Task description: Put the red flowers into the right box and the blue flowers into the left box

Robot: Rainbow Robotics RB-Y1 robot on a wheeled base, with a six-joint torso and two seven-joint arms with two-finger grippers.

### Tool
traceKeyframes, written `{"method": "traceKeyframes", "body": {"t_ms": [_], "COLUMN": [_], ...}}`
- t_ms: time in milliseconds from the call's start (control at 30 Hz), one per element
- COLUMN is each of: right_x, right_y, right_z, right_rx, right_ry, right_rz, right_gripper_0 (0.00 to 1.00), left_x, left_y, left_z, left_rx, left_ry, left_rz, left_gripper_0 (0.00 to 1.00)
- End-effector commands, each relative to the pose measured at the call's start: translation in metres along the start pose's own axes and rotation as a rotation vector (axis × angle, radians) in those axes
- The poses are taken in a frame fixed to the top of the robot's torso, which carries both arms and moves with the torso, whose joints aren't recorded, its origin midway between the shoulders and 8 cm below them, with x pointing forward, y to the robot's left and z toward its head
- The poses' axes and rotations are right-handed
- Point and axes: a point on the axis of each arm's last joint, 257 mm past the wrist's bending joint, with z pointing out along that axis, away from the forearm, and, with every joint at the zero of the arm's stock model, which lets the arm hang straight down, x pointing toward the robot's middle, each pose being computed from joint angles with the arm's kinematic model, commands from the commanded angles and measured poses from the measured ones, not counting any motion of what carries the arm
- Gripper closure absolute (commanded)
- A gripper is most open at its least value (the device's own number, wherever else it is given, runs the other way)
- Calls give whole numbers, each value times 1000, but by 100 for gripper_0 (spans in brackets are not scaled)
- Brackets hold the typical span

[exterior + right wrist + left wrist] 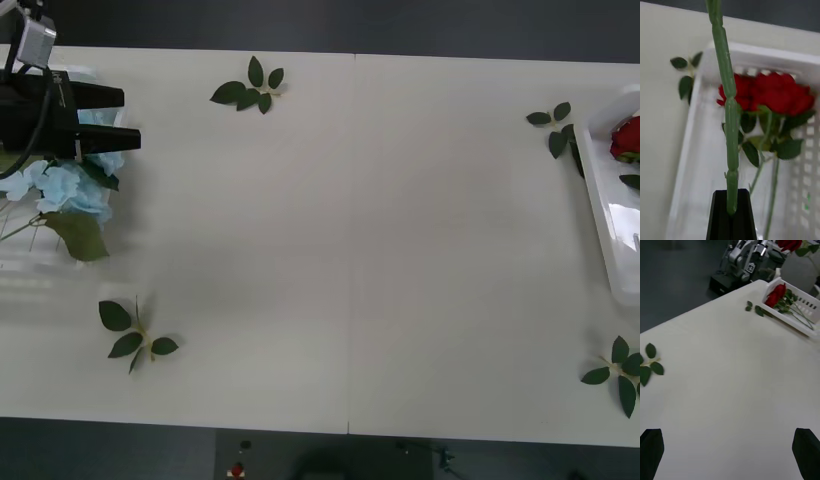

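Over the right box (752, 56), right gripper (732, 210) clamped on a ribbed green rose stem (728, 112); red flowers (767, 93), tight blooms, dark leaves, lying inside. At table's left edge, left gripper (122, 113) spread open above pale fluffy blue flowers (65, 190).

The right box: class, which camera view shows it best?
The left wrist view: the right box appears nearly whole on the table, red flowers inside. The right wrist view shows its near wall and gridded side wall close up; the front view catches just its left part at the edge.
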Motion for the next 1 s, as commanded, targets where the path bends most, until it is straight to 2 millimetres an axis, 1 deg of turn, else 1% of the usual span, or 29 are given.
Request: {"method": "traceKeyframes", "body": {"t_ms": [33,67,133,167,200,233,267,300,333,367,400,433,533,633,667,700,733,767,833,867,933,967,1000], "right_x": [37,47,55,61,63,63,65,64,63,62,61,60,54,49,48,44,38,34,16,13,-3,-7,-12], "right_y": [-54,-63,-69,-74,-76,-76,-75,-74,-71,-69,-65,-64,-58,-47,-43,-33,-18,-9,34,46,96,112,138], "right_z": [-15,-18,-19,-20,-21,-20,-18,-17,-15,-13,-11,-11,-6,0,1,4,7,8,10,9,3,0,-7], "right_rx": [105,122,136,146,150,151,149,145,137,132,125,124,114,95,86,60,24,2,-109,-142,-279,-322,-400], "right_ry": [60,75,88,96,98,94,88,76,66,63,56,53,28,7,4,-5,-16,-23,-48,-52,-71,-76,-82], "right_rz": [70,76,87,91,96,98,112,129,137,141,142,142,147,148,150,160,168,168,158,156,123,114,81], "right_gripper_0": [100,100,100,100,85,59,8,0,0,0,0,0,0,0,0,0,0,0,0,0,0,0,0], "left_x": [-8,-10,-11,-13,-13,-13,-15,-17,-20,-22,-26,-28,-35,-39,-39,-40,-41,-42,-42,-41,-39,-40,-40], "left_y": [-29,-37,-47,-55,-67,-72,-84,-94,-106,-110,-122,-126,-157,-178,-181,-185,-189,-191,-198,-200,-204,-205,-206], "left_z": [11,17,23,27,33,35,40,44,48,49,52,53,58,57,57,57,56,56,58,59,62,63,66], "left_rx": [83,98,105,104,108,107,101,96,96,95,99,99,128,156,159,167,174,179,191,191,184,180,172], "left_ry": [9,-3,-22,-33,-46,-52,-65,-80,-100,-108,-128,-134,-166,-183,-184,-182,-182,-182,-181,-180,-180,-183,-187], "left_rz": [-32,-38,-41,-46,-49,-50,-43,-38,-39,-41,-44,-42,-43,-68,-69,-64,-61,-62,-63,-69,-97,-103,-109], "left_gripper_0": [0,0,0,0,0,0,0,0,0,0,0,0,0,0,0,0,0,0,0,0,0,0,0]}}
